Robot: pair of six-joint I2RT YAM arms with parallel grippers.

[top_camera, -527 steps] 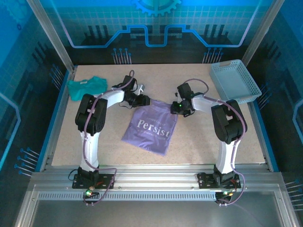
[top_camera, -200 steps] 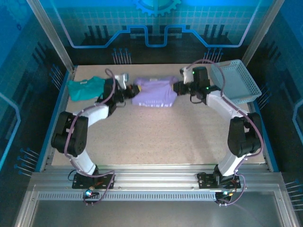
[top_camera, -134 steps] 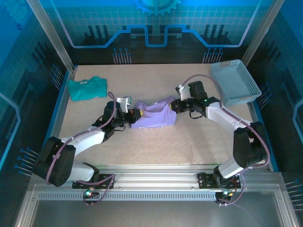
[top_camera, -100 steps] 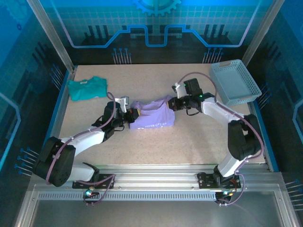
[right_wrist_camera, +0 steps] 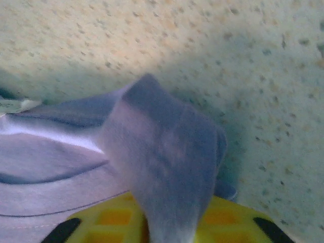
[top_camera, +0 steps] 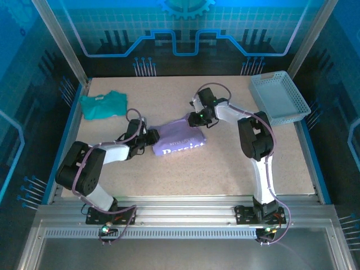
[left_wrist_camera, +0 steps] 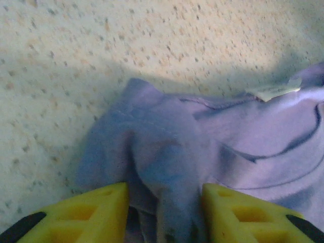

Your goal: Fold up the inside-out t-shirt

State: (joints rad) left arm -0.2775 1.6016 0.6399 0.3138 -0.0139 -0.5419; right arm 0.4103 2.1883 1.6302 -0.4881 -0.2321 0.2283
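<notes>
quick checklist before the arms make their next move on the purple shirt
1. Purple t-shirt lying flat on the table: not ok, it is bunched and its lettering is partly hidden.
2. Left jaws free of cloth: not ok, they stand apart with a fold between them.
3. Right jaws free of cloth: not ok, a fold lies between them.
4. Teal shirt apart from the purple one: ok, far left corner.
5. Basket out of the way: ok, far right corner.
</notes>
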